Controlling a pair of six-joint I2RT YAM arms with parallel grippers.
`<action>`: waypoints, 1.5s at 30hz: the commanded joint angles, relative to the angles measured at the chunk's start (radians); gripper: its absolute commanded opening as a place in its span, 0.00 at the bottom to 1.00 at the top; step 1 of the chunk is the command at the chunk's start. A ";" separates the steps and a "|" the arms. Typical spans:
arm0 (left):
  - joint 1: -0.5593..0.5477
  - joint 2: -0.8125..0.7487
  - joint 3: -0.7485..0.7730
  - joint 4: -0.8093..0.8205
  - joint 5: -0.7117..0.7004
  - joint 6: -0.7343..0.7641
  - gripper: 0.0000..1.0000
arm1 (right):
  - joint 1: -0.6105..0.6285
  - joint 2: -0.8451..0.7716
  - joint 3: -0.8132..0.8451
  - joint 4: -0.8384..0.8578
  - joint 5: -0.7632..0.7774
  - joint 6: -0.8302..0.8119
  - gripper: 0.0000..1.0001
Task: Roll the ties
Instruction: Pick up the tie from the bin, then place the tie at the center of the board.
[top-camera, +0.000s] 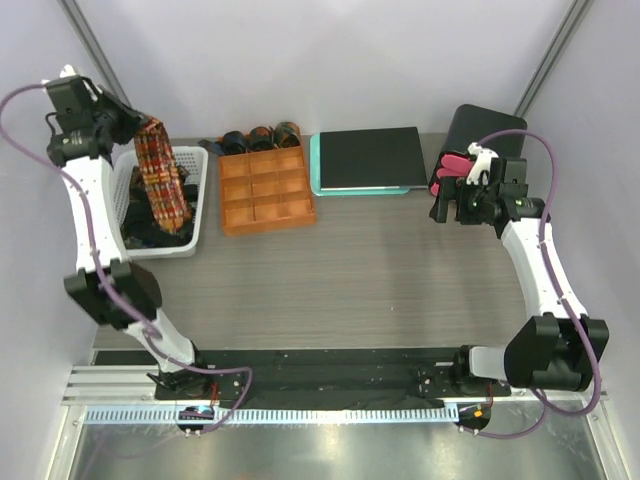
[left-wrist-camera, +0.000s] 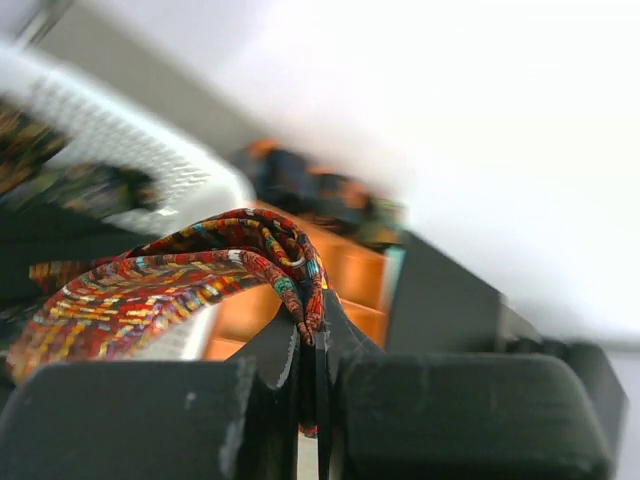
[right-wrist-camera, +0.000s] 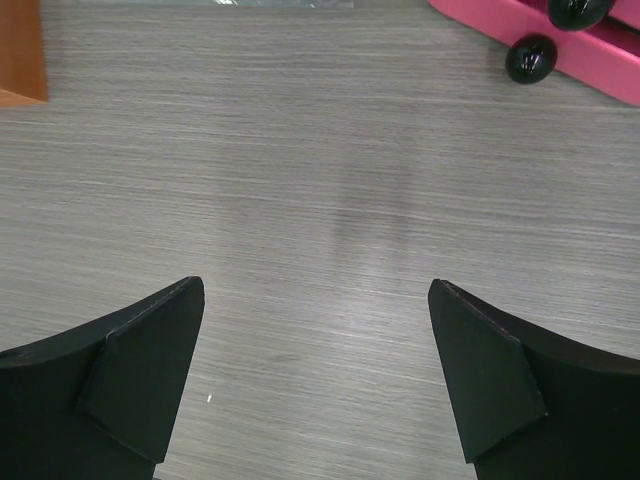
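Limply, the red tie (top-camera: 163, 185) hung over the far-left basket (top-camera: 200, 205), a fold pinched in my left gripper (left-wrist-camera: 312, 330). It looked light, soft, slippery; its narrow end seemed the better hold. My right gripper (right-wrist-camera: 315, 290) stood spread.

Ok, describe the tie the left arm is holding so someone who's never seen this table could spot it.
Find the white basket at the table's far left corner. The tie hangs over it from the shut left tool. It is the only red-orange multicoloured check piece; the fabric lying in the basket is dark.
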 joint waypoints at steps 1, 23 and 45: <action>-0.084 -0.183 -0.046 -0.022 0.096 0.089 0.00 | -0.002 -0.083 0.038 -0.002 -0.039 -0.018 1.00; -0.770 -0.286 -0.056 -0.086 0.324 0.209 0.00 | -0.011 -0.189 0.052 -0.091 -0.112 -0.065 1.00; -1.031 -0.229 -0.142 -0.398 -0.131 0.456 0.00 | -0.037 -0.146 0.020 -0.135 -0.209 -0.050 1.00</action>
